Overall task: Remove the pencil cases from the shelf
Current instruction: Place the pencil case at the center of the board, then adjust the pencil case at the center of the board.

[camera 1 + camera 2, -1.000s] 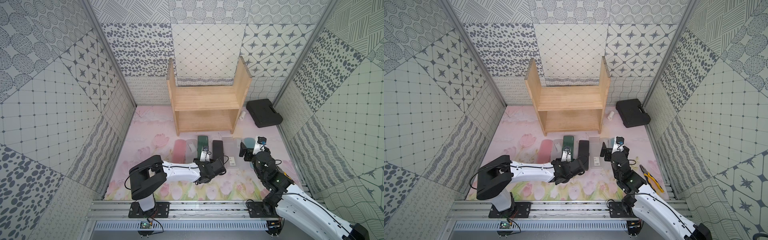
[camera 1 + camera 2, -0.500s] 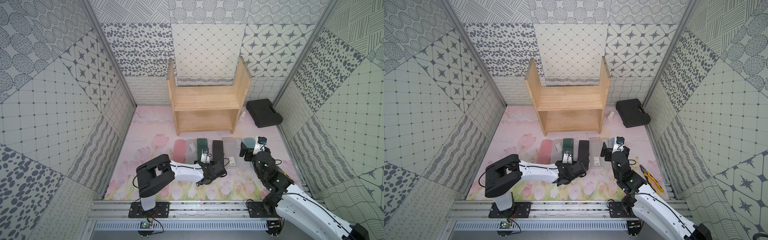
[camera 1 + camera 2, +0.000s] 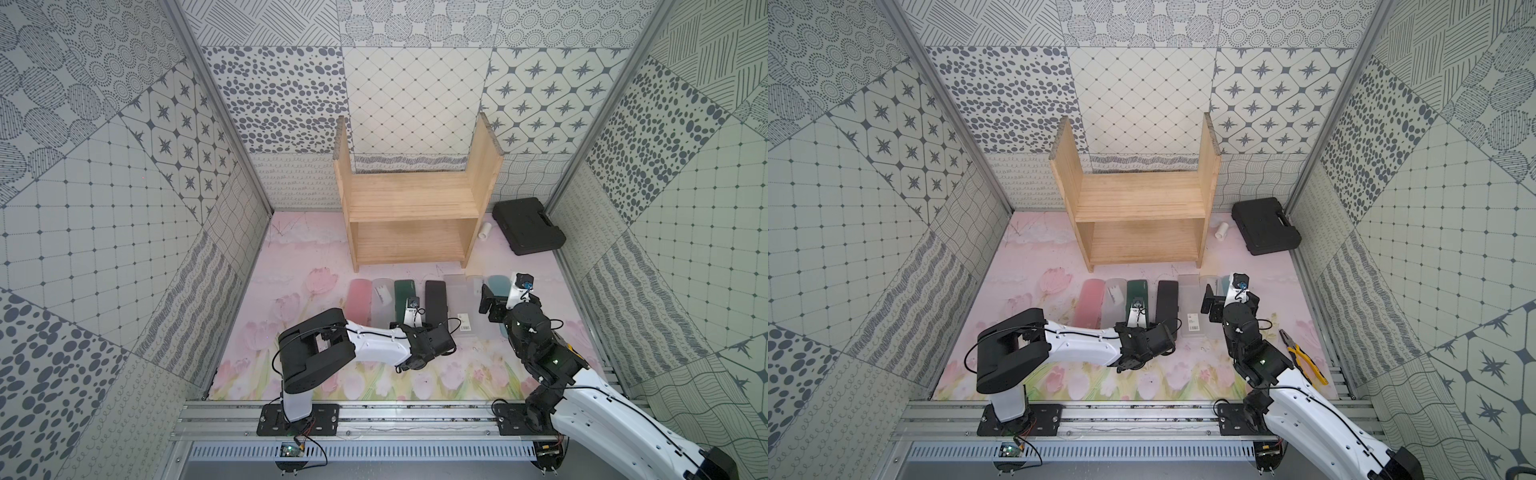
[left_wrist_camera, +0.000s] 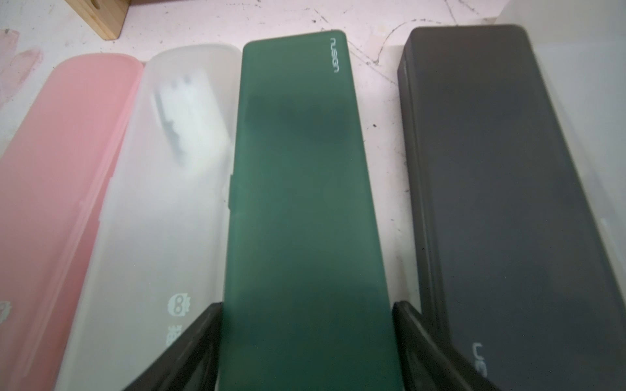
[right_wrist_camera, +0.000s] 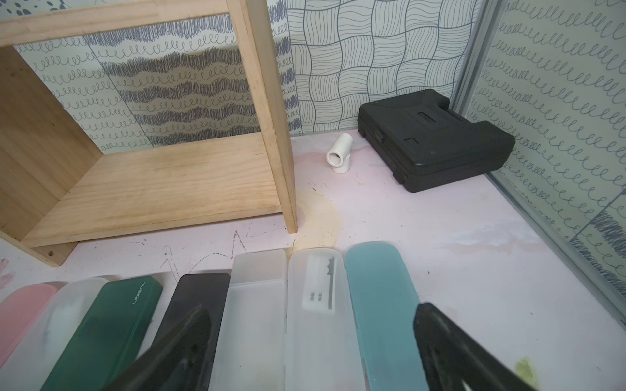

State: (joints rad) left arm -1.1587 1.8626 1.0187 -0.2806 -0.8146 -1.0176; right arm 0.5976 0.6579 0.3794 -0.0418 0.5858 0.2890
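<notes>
The pine shelf [image 3: 411, 208] stands at the back, and no case shows on its boards. Several pencil cases lie in a row on the mat before it: pink [image 3: 359, 301], frosted [image 3: 382, 305], dark green [image 3: 404, 291], black [image 3: 435, 297], a labelled frosted one [image 3: 459, 307], another frosted [image 5: 318, 321] and blue [image 5: 379, 304]. My left gripper [image 4: 306, 308] straddles the near end of the dark green case [image 4: 298, 186], open, with a slim gap at one finger. My right gripper [image 5: 315, 342] hovers wide open over the frosted and blue cases, holding nothing.
A large black tool case [image 3: 528, 226] lies at the back right, with a white pipe fitting [image 3: 485, 230] between it and the shelf. Yellow-handled pliers [image 3: 1304, 357] lie by the right wall. Patterned walls close in three sides.
My left gripper's jaws have parted slightly off the dark green case, and that arm's elbow has swung right. The right arm and the other cases have stayed put, but the dark green case has come down onto the mat.
</notes>
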